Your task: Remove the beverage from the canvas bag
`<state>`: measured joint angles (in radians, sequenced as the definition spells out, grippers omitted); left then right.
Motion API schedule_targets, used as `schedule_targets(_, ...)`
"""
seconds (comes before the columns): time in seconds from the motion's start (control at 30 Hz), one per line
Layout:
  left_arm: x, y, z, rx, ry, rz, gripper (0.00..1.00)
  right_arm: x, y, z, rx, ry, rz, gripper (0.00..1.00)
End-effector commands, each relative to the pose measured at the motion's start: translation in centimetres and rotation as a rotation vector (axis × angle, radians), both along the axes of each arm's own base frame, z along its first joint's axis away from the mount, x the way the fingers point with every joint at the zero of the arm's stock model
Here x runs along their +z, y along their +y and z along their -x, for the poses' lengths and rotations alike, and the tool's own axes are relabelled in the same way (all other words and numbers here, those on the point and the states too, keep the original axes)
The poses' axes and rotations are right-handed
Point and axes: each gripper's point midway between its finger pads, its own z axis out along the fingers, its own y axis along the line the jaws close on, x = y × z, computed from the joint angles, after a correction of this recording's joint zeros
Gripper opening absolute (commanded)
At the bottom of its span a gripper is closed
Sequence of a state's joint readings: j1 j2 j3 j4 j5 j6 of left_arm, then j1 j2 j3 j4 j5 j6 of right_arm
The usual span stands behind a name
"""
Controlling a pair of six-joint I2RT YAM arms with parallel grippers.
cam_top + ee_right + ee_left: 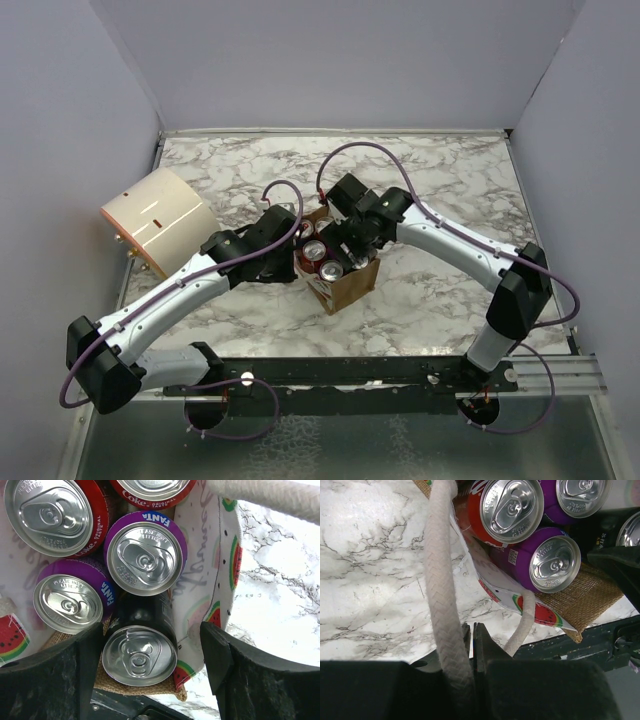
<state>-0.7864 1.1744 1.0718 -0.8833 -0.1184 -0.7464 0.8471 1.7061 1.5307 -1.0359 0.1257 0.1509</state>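
The bag point(345, 288) stands mouth-up at the middle of the marble table point(440, 180), packed with cans. The black can point(140, 656) against one wall looks like the chosen beverage. The right gripper point(151, 632) hangs over it with its fingers wide apart, one either side, not touching it. The left gripper point(471, 630) has its fingers clamped on a white rope handle point(440, 570), holding that side of the bag. The step in hand, as I judge it, is the approach to the grasp — nothing is lifted yet. Next the right arm must come down around the black can, close and lift straight up; one finger seems to sit over the bag wall, so it may need to shift inward first. Readable: "FANTA" on the two purple cans point(145, 552) and "Coke ORIGINAL TASTE" on a red can point(150, 490) — the black can's label and the script on the watermelon-print lining cannot be read. A cream cylinder point(160, 220) lies well apart to the left.
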Motion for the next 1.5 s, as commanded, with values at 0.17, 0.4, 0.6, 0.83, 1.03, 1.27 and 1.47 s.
schedule_targets(0.17,0.5,-0.3,0.0,-0.014,-0.006,0.024,0.10,-1.0,-1.4,2.4,-0.023,0.063,0.008,0.61)
schedule_targets(0.4,0.8,-0.2,-0.2,-0.012,-0.019,0.019,0.10,-0.7,-1.2,2.6,-0.024,0.066,0.016,0.55)
schedule_targets(0.6,0.6,-0.3,-0.4,-0.027,-0.018,0.006,0.10,-1.5,-2.1,3.4,-0.043,0.079,0.044,0.58)
schedule_targets(0.83,0.5,-0.2,-0.3,-0.039,-0.018,0.000,0.10,-3.2,-2.4,3.8,-0.049,0.102,0.075,0.65)
schedule_targets(1.03,0.6,0.1,-0.2,-0.040,-0.023,-0.003,0.10,-4.3,-2.3,4.4,-0.053,0.122,0.085,0.69)
schedule_targets(1.27,0.5,0.1,-0.2,-0.046,-0.020,-0.005,0.10,-4.0,-1.4,4.4,-0.047,0.112,0.066,0.65)
schedule_targets(1.47,0.7,0.2,-0.2,-0.044,-0.025,0.001,0.10,-2.3,-0.8,3.8,-0.045,0.073,0.037,0.56)
